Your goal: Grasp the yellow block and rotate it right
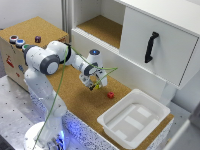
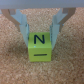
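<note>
Exterior view, from its left to its right. A cork-topped box (image 1: 31, 31) carries 3 small round knobs (image 1: 20, 41) near its edge. The white Franka arm (image 1: 47, 60) reaches over the cork tabletop (image 1: 75, 97), a green cable (image 1: 60, 85) trailing along it. The gripper (image 1: 94, 86) points down at the cork surface with the yellow block (image 1: 93, 87) between its fingertips; only a small yellow patch shows there. A small red block (image 1: 110, 95) lies on the cork, near the fingers but apart from them, on the side toward the white plastic tray (image 1: 111, 122). Behind stands a white cabinet (image 1: 165, 20) with a black handle (image 1: 151, 46) and an open cork-lined compartment (image 1: 102, 27).

Wrist view. The 2 fingers (image 2: 23, 25) stand only about a block's width apart. The yellow block (image 2: 40, 46) sits between them, its upper edges level with the fingertips, its face marked with a dark "N" and a bar. Whether the pads press on the block cannot be told.
</note>
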Robot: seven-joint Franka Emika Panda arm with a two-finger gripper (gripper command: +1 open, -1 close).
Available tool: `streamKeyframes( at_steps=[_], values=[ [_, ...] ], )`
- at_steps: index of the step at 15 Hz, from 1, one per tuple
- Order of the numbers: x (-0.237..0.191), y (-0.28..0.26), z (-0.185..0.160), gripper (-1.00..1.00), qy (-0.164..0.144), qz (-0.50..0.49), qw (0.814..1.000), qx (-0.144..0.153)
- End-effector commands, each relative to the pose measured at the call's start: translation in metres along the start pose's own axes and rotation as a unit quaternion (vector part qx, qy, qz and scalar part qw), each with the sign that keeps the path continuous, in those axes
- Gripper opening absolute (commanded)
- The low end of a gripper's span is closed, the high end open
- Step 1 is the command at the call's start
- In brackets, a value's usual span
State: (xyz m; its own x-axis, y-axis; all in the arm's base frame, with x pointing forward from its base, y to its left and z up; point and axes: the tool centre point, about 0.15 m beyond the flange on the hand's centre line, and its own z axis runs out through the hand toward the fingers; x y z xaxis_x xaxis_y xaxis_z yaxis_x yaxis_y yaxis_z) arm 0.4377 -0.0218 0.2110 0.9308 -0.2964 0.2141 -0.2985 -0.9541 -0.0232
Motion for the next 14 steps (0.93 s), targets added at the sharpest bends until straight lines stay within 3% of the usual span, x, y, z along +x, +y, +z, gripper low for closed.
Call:
streamKeyframes(
  at_steps=[1, 4, 7, 9, 12, 14],
  values=[
    [-0.012, -0.013, -0.026, -1.0, -0.036, 0.059, 0.994, -0.087],
    [-0.026, -0.018, -0.051, -1.0, 0.009, 0.191, 0.976, -0.102],
    [-0.043, -0.031, -0.06, -1.0, 0.019, 0.29, 0.944, -0.157],
    [-0.056, -0.023, -0.054, -1.0, 0.025, 0.39, 0.908, -0.151],
    [-0.068, -0.024, -0.038, -1.0, 0.029, 0.521, 0.848, -0.094],
    [-0.069, -0.026, -0.032, -1.0, 0.028, 0.566, 0.819, -0.092]
  ],
)
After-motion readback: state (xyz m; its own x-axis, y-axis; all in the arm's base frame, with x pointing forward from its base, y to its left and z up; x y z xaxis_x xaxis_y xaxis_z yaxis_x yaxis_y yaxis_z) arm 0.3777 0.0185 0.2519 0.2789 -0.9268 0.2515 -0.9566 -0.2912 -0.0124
